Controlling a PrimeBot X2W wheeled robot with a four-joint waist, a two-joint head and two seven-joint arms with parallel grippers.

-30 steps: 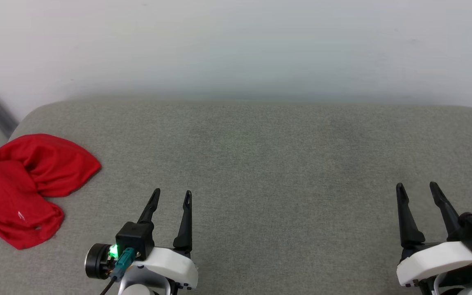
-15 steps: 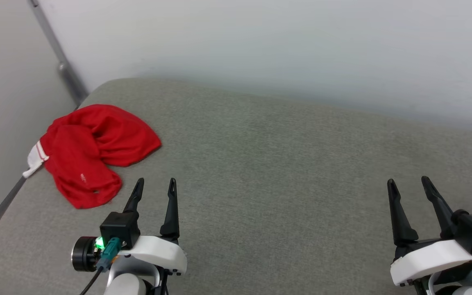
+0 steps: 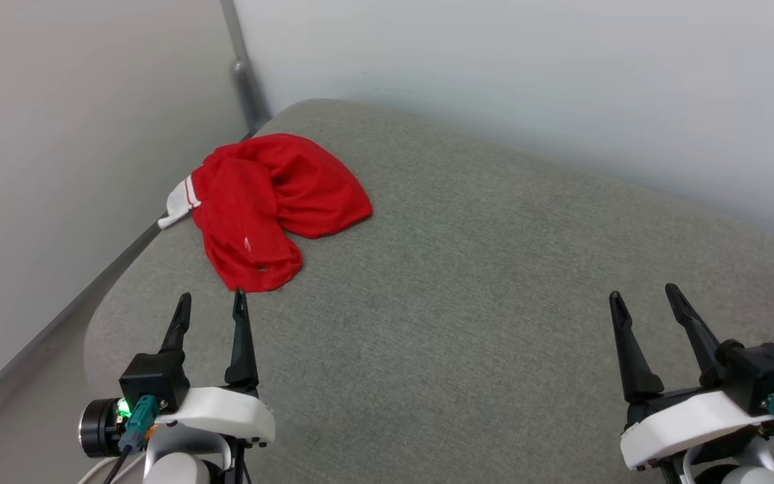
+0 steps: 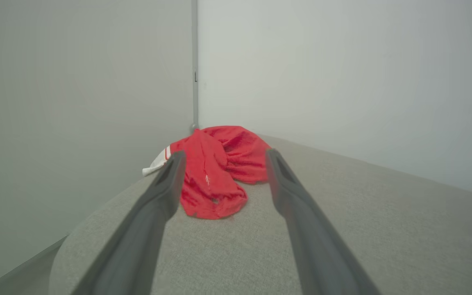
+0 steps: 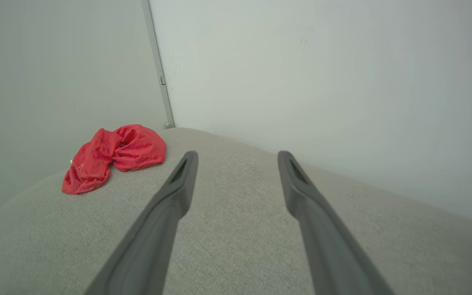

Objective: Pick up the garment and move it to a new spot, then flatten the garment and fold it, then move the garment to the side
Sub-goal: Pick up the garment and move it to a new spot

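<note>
The garment [image 3: 269,205] is a crumpled bright red shirt with a white, red-striped trim piece poking out at its left, lying near the far left corner of the grey cushion [image 3: 494,282]. My left gripper [image 3: 211,304] is open, its fingertips just short of the garment's near edge, nothing between them. In the left wrist view the garment [image 4: 215,172] lies straight ahead between the open fingers [image 4: 166,184]. My right gripper [image 3: 643,297] stands open at the lower right, far from the shirt. The right wrist view has the garment [image 5: 113,155] off to the left.
Pale walls close in behind and to the left, meeting at a corner with a grey vertical strip [image 3: 242,67]. The cushion's left edge [image 3: 118,282] rounds off close beside my left gripper. Bare grey cushion stretches to the right of the garment.
The head camera has turned left, so the whole picture shifted right and the corner came into view. The garment lies as it did. Both grippers stay open.
</note>
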